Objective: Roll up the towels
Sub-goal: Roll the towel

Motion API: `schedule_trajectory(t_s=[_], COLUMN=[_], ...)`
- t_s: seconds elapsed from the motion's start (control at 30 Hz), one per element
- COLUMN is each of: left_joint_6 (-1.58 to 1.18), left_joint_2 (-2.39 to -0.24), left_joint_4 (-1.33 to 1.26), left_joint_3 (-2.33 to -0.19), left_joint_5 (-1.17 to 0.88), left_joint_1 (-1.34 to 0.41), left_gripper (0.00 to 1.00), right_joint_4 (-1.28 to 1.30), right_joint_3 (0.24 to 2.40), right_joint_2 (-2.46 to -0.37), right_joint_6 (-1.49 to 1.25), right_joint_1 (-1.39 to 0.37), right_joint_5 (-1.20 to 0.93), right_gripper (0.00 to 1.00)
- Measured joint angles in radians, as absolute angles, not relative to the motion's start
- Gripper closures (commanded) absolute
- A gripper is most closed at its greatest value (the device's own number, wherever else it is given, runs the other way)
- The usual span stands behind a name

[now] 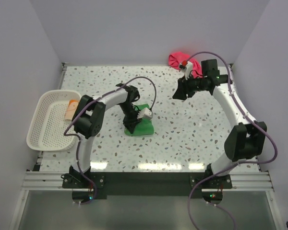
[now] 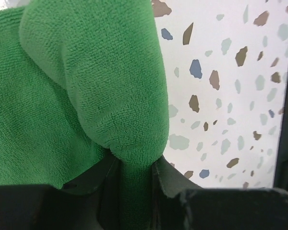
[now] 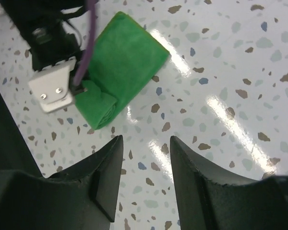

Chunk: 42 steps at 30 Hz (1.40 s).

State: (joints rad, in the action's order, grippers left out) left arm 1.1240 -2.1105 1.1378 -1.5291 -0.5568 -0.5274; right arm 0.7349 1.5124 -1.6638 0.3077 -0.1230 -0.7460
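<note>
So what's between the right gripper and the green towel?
Only bare speckled tabletop lies between the right gripper and the green towel; the top view and the right wrist view both show it.

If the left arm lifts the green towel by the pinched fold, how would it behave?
Probably floppy: the green towel bulges softly where the left fingers pinch it. Likely light and not slippery, judging by its fuzzy pile. Its rolled end might loosen, since nothing binds it.

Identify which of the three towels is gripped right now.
The green towel, mid-table: the left gripper pinches its rolled fold. The pink-red towel lies loose at the far edge, and the peach towel sits in the white basket.
</note>
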Motion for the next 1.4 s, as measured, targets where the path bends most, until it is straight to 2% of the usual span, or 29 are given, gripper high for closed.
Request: schedule_trajectory(t_s=[0.17, 0.3, 0.47, 0.77, 1.07, 1.4], left_joint_6=[1.129, 1.133, 1.137, 1.137, 1.137, 1.137], left_joint_2=[-2.259, -2.331, -2.361, -2.371, -2.367, -2.371], left_joint_4=[1.328, 1.417, 1.45, 1.456, 1.45, 1.454], left_joint_3=[-1.71, -1.792, -1.815, -1.815, -1.804, -1.81], left_joint_5=[-0.645, -0.687, -0.71, -0.731, -0.741, -0.741], left_joint_1=[-0.48, -0.459, -0.447, -0.437, -0.432, -0.432], left_gripper=[0.86, 0.85, 0.82, 0.78, 0.78, 0.78], right_joint_4=[0.722, 0.677, 0.603, 0.315, 0.07, 0.029], right_joint_3=[1.386, 1.268, 1.226, 1.089, 0.974, 0.957], right_joint_2=[-1.536, -1.485, -1.516, -1.665, -1.723, -1.724], right_joint_6=[0.431, 0.487, 0.532, 0.624, 0.674, 0.738], right_joint_1=[-0.242, -0.442, -0.657, -0.928, -1.01, -1.022], right_joint_5=[-0.696, -0.568, -0.411, -0.153, 0.059, 0.096], right_gripper=[0.5, 0.4, 0.33, 0.34, 0.33, 0.32])
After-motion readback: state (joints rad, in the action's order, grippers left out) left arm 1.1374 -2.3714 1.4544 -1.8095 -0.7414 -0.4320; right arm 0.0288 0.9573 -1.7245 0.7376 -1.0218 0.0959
